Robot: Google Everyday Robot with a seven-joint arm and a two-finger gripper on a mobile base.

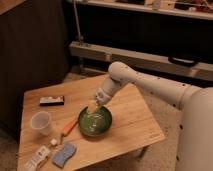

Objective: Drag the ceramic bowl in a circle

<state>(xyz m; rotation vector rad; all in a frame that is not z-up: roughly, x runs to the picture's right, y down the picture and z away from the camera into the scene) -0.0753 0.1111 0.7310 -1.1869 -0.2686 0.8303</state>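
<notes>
The ceramic bowl sits upright on the wooden table, roughly in the middle of the top and a little toward its front edge. The gripper hangs from the white arm that reaches in from the right, and its pale tip is at the bowl's far-left rim. Whether it is clamped on that rim cannot be told. The reach looks made or nearly so, and the task could be in its gripping stage or its dragging stage. How much of the circle is traced, if any, cannot be judged from a single view, so the loop should be treated as all left to do. Room for the move is uneven. To the right of the bowl and behind it the table is bare wood, with good space before the right and far edges. To the left an orange stick-like item lies just beside the bowl's rim, and a sweep that way would likely push it. The translucent plastic cup stands further left, well apart. A blue sponge and some small white pieces lie toward the front-left corner, and a dark flat packet lies at the back left. The front edge is near the bowl, so a tight circle leaning right and back looks safest.
</notes>
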